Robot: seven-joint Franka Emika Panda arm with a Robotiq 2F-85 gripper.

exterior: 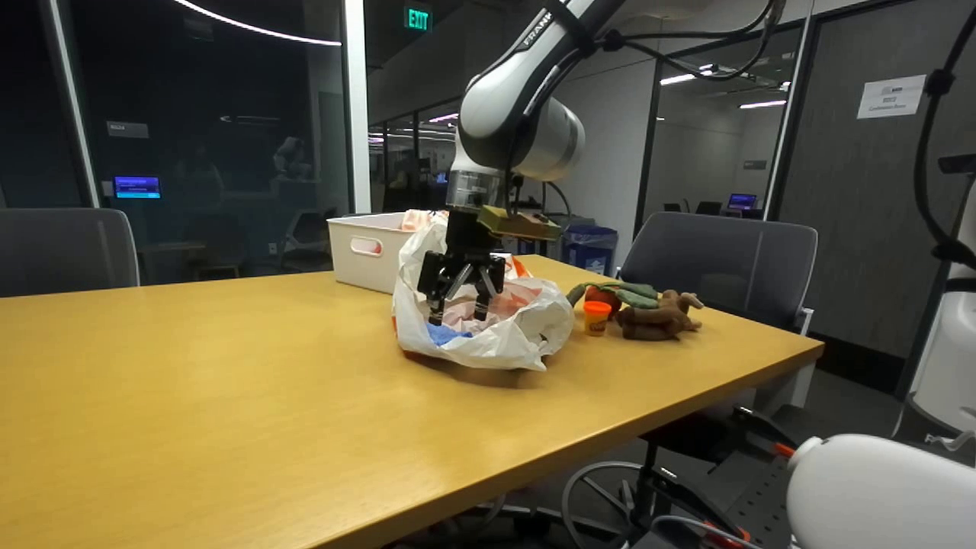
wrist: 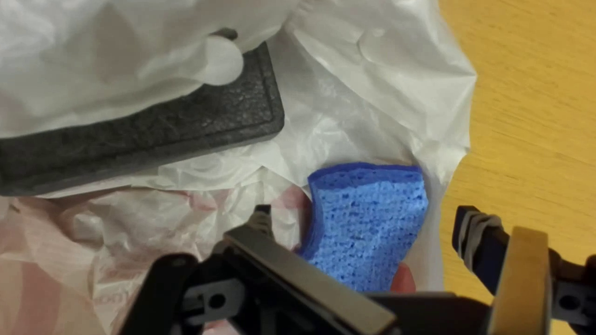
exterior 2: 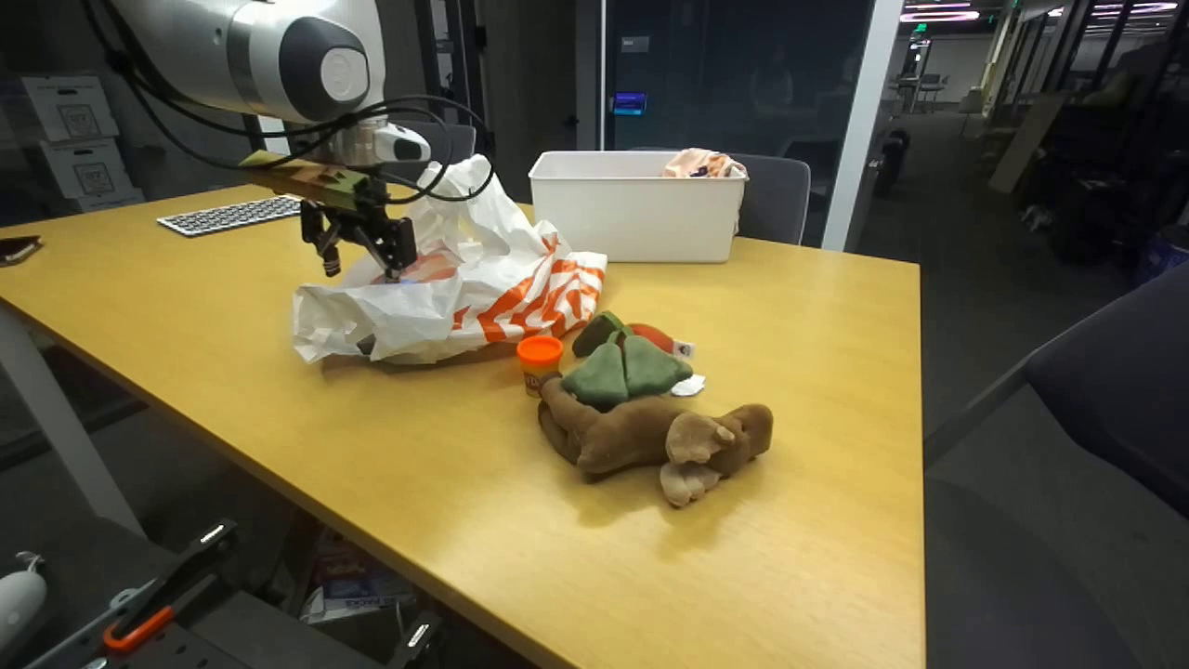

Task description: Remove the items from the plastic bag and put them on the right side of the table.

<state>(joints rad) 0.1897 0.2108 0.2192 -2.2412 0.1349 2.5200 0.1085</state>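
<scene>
The white plastic bag with orange print (exterior: 518, 343) lies open on the table, and it also shows in an exterior view (exterior 2: 520, 297). In the wrist view a blue sponge (wrist: 368, 223) lies in the bag's mouth, with a dark grey block (wrist: 223, 111) partly under a bag fold. My gripper (exterior: 458, 314) points down at the bag's opening; it also shows in an exterior view (exterior 2: 362, 271). In the wrist view my gripper (wrist: 364, 211) is open, its fingers apart on either side of the sponge, holding nothing. The right finger appears over the bag's rim and the table.
An orange-lidded tub (exterior 2: 540, 364), a green and red plush toy (exterior 2: 624, 372) and a brown plush animal (exterior 2: 641, 435) lie beside the bag. A white bin (exterior 2: 636, 216) with patterned cloth stands behind. A keyboard (exterior 2: 232, 216) lies at the far side.
</scene>
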